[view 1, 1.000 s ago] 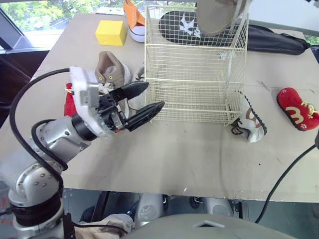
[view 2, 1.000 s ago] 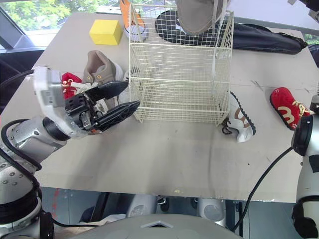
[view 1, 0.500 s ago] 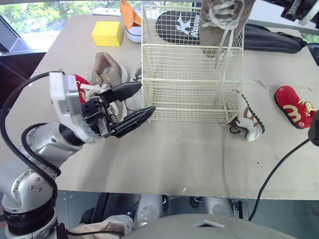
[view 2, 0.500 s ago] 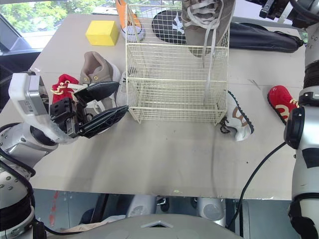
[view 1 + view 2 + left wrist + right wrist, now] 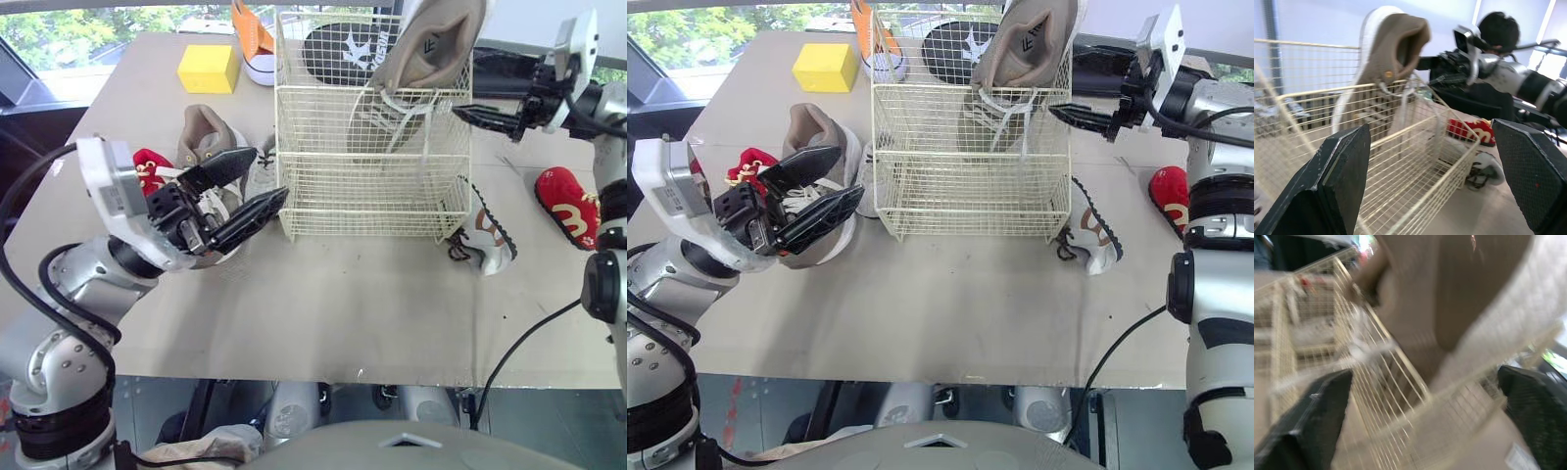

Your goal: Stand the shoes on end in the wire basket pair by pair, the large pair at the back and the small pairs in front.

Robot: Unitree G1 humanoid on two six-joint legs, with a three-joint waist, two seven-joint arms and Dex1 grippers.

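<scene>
Far left of the desk: my left gripper, fingers apart and empty, hovers just before the tan shoe lying there.
Basket: the second tan shoe stands toe-down at the back right of the wire basket, heel above the rim, leaning.
Right: right gripper spread, holding nothing, just beside the basket.
Risk: I judge a brush from that gripper, or snagged laces, could topple it.

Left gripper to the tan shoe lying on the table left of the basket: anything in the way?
Nothing visible. The left gripper, open, hangs just in front of the tan shoe with no object between them. A red shoe lies beside it, away from the basket, and a white shoe lies next to the basket; neither blocks the reach.
</scene>
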